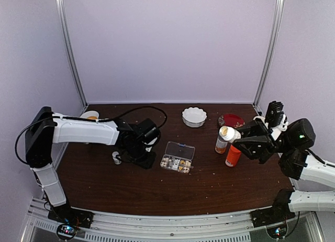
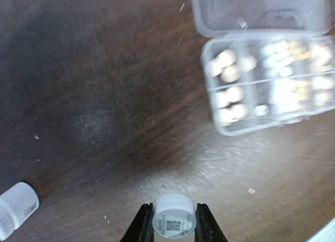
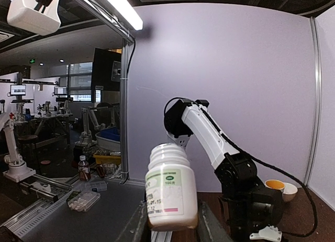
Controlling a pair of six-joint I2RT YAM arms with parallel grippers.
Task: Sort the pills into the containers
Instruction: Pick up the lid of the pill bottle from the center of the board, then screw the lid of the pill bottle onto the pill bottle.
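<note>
The clear pill organizer box (image 1: 178, 157) lies open at mid-table, pale pills (image 2: 226, 65) showing in its compartments (image 2: 264, 79). Just left of the box, my left gripper (image 1: 137, 150) is low over the table. In the left wrist view it (image 2: 174, 227) is shut on a tiny white bottle (image 2: 174, 215) with a printed label, a finger against each side. My right gripper (image 3: 171, 223) is shut on a larger white bottle (image 3: 170, 192) with no cap and holds it on its side above the table's right side (image 1: 225, 138).
A second tiny white bottle (image 1: 116, 157) lies left of my left gripper. An orange bottle (image 1: 233, 156) stands under my right gripper. At the back are a white bowl (image 1: 194, 116), a red dish (image 1: 231, 120) and a small cup (image 1: 91, 115).
</note>
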